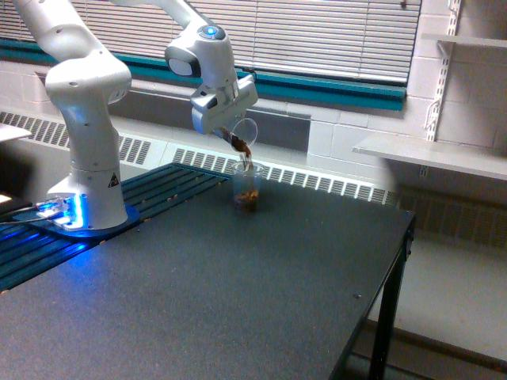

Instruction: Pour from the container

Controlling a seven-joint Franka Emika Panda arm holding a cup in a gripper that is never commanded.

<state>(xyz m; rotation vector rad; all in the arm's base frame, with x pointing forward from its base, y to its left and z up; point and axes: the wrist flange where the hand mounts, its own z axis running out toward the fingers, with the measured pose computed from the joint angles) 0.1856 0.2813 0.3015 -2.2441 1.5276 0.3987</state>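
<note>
Container: small clear plastic cup, held in the claw of the white Panda arm, claw closed on its wall. Cup is tipped steeply, mouth facing down and toward the exterior view's right, held above the counter and directly over a second clear cup.

Contents: brown material sits at the lower lip of the tilted cup and a thin brown stream falls from it into the mouth of the cup below. Whether the material is granular or liquid cannot be told at this resolution.

Receiving cup: upright on the dark counter, near the counter's far edge, slightly taller-looking than the held one. Brown material fills its lower part. The two cups are apart, joined only by the falling stream.

Arm: base stands at the exterior view's left on a dark slatted platform, with blue light glowing at its foot. The wrist reaches over from the left, its blue indicator lit on top.

Surroundings: window blinds and a teal sill behind the arm; a radiator grille runs along the wall behind the counter; white wall shelves at the exterior view's right. Counter surface near the camera is dark and speckled.
</note>
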